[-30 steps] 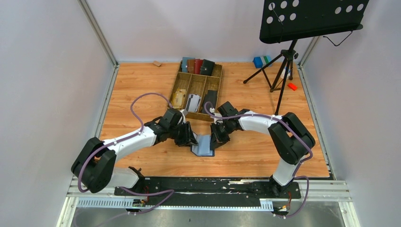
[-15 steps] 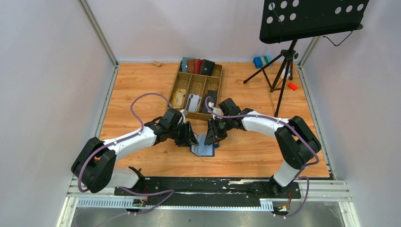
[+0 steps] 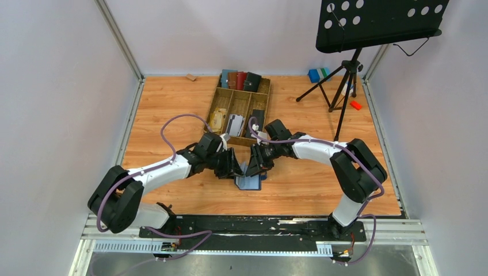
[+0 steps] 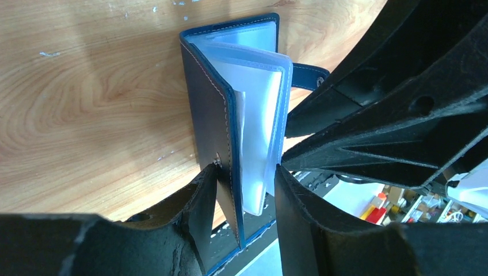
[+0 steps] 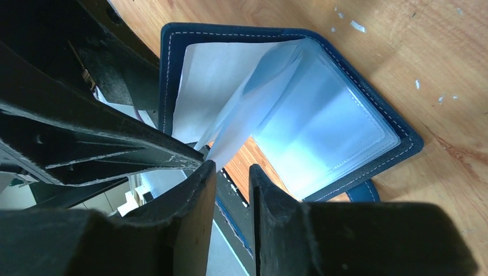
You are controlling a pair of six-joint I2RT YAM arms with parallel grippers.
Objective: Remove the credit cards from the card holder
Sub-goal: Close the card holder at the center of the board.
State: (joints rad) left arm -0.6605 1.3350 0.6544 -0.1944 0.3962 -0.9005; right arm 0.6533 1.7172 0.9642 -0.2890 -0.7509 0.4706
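Observation:
The navy-blue card holder (image 3: 248, 180) stands open on the wooden table between both arms. In the left wrist view its cover (image 4: 207, 109) and clear sleeves (image 4: 259, 126) stand upright between my left gripper's (image 4: 246, 169) fingers, which touch them on both sides. My right gripper (image 5: 231, 167) is open; a clear sleeve's edge (image 5: 227, 144) ends just beyond its fingertips, and nothing lies between them. The holder (image 5: 345, 132) lies spread beyond, and I cannot tell whether its sleeves hold cards. Tan credit cards (image 3: 217, 119) and white-grey ones (image 3: 233, 124) lie in the tray's near compartments.
A wooden divided tray (image 3: 225, 95) sits behind the grippers, with teal, brown, red and black holders (image 3: 240, 80) at its far end. A music stand's tripod (image 3: 344, 77) stands at the back right near blue (image 3: 315, 75) and red (image 3: 355, 105) blocks. A small wooden block (image 3: 190, 77) lies at the back left.
My right gripper has opened and shifted left and away from me, off the holder's right side. The left jaws have widened a little around the cover.

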